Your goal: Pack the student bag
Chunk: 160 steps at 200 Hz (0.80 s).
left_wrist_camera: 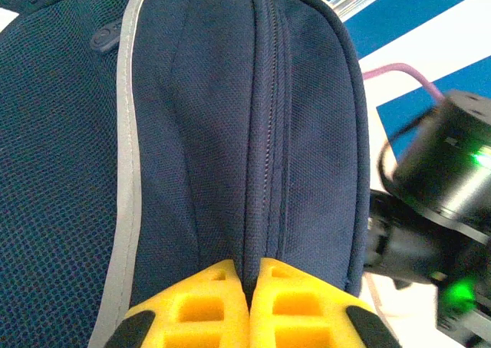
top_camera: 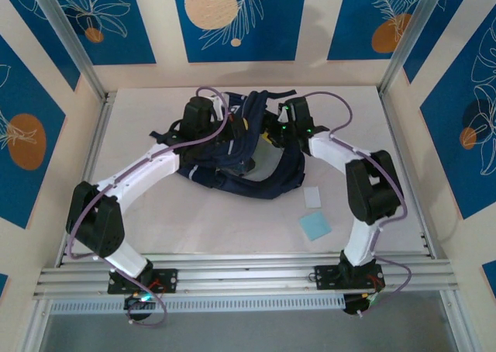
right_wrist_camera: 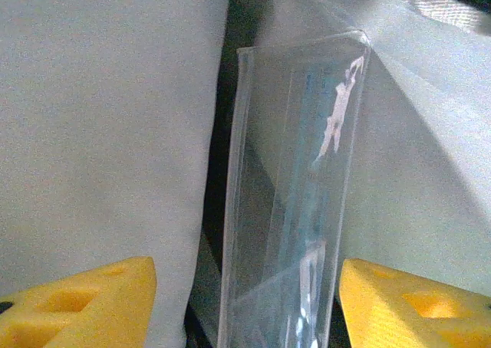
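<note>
Student bag (top_camera: 240,162): left gripper (left_wrist_camera: 249,302) clamped on its zip seam (left_wrist_camera: 261,133); right gripper (right_wrist_camera: 245,279) parted astride clear case (right_wrist_camera: 299,195) inside, retreat likely due next.

Student bag (left_wrist_camera: 192,133) and clear case (right_wrist_camera: 291,202) run off frame.

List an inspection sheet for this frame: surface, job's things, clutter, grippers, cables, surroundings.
Surface: pale table, flat.
Job's things: navy bag mid-table; clear plastic case upright against pale lining, apparently inside it.
Clutter: white card and light blue square, flat, right of the bag.
Grippers: left gripper shut on the bag's zip seam; right gripper open, fingers either side of the case.
Cables: purple cables along both arms.
Surroundings: blue-and-cream patterned walls, metal frame posts.
</note>
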Available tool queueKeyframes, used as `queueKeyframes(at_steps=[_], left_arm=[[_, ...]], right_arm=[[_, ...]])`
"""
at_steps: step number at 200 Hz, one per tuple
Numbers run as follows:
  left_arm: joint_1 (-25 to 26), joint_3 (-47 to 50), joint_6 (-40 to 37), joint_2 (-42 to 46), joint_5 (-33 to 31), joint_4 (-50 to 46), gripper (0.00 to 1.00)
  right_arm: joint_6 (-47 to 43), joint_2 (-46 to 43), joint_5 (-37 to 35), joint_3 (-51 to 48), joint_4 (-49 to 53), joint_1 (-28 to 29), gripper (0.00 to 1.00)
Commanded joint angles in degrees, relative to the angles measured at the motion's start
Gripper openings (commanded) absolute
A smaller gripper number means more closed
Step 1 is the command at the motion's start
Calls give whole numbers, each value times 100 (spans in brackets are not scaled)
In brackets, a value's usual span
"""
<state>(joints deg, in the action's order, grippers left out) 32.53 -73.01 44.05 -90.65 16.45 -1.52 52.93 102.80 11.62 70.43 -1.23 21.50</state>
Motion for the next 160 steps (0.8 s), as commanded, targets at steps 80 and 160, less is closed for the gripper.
queueKeyframes(at_steps=[80, 160], left_arm=[[204, -874, -93, -195, 605, 408, 0], [270, -916, 56, -447, 520, 462, 0]], right_arm=[[-196, 1386, 726, 368, -760, 377, 23], [-319, 1452, 1372, 661, -799, 320, 25]])
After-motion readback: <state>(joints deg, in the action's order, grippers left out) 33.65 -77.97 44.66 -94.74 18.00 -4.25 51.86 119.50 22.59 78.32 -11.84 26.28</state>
